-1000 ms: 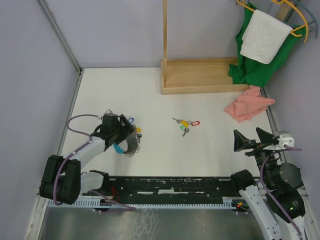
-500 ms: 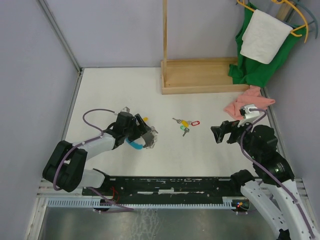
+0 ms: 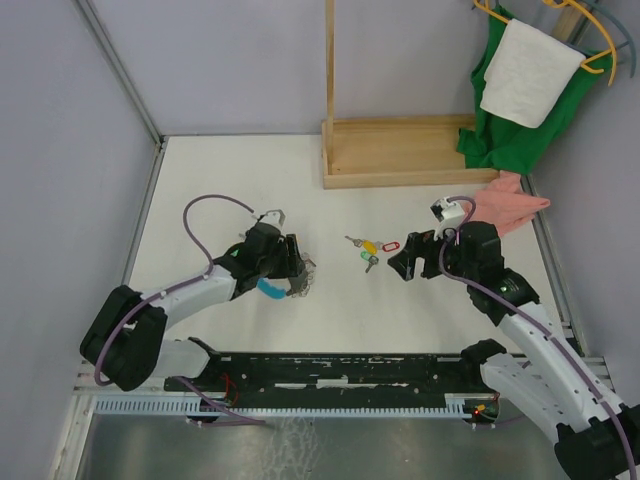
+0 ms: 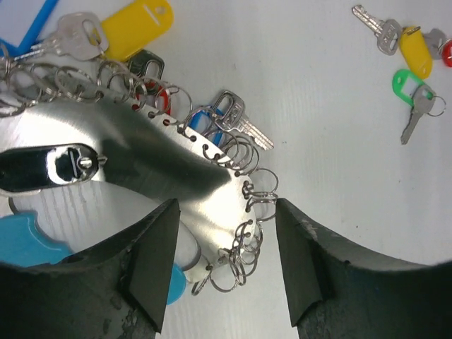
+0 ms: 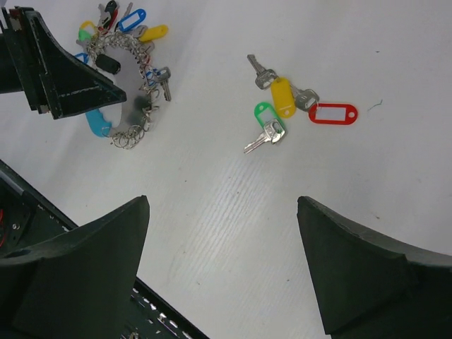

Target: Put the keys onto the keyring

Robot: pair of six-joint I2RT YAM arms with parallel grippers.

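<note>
The keys point(image 3: 368, 248) lie loose mid-table, silver with a yellow tag point(image 5: 282, 97), a green tag point(image 5: 265, 116) and a red tag point(image 5: 333, 113); they also show at the top right of the left wrist view point(image 4: 413, 60). The keyring point(image 3: 272, 291) lies to their left, a grey metal plate point(image 4: 148, 166) edged with small rings and tagged keys, with a light-blue part point(image 4: 21, 244). My left gripper point(image 3: 296, 272) point(image 4: 226, 208) straddles the ring's end, jaws apart with a gap on the right side. My right gripper point(image 3: 408, 260) point(image 5: 222, 201) hovers open just right of the keys, holding nothing.
A wooden stand point(image 3: 400, 150) sits at the back. A pink cloth point(image 3: 495, 208) lies at the right. Green cloth and a white towel point(image 3: 525, 75) hang in the far right corner. A black rail point(image 3: 330, 370) runs along the near edge.
My left gripper has moved right, the keyring shifting with it, and its jaws have narrowed. My right arm has swung in from the near right edge to beside the keys.
</note>
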